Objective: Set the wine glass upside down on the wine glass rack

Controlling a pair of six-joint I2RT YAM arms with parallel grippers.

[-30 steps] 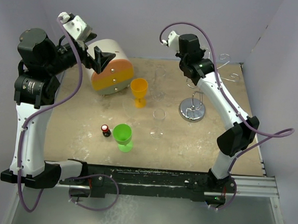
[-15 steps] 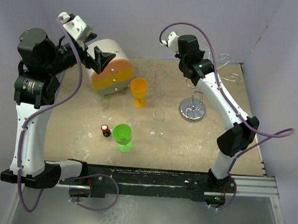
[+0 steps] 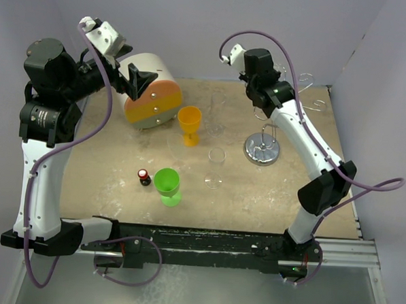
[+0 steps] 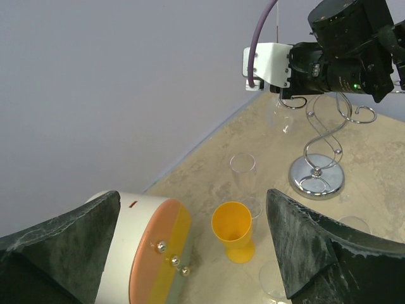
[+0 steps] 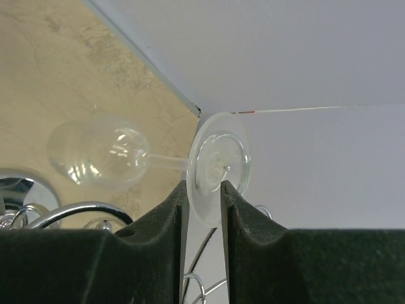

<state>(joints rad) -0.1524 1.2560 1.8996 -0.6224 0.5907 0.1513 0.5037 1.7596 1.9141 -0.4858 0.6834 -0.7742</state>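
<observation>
In my right wrist view the wine glass rack [image 5: 76, 210] is mostly lost behind my right gripper [image 5: 202, 193] and the bottom edge (only a few curled wires and a sliver of chrome base show). The wine glass [image 5: 101, 157], near the rack's loops, has the lower rim of its foot buried between my fingers [image 5: 82, 266]. From above it is too faint to make out.

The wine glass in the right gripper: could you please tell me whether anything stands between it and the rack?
Nothing visible does. The right gripper is opening around the wine glass's foot; the looped arms of the rack sit close by, unobstructed.
</observation>
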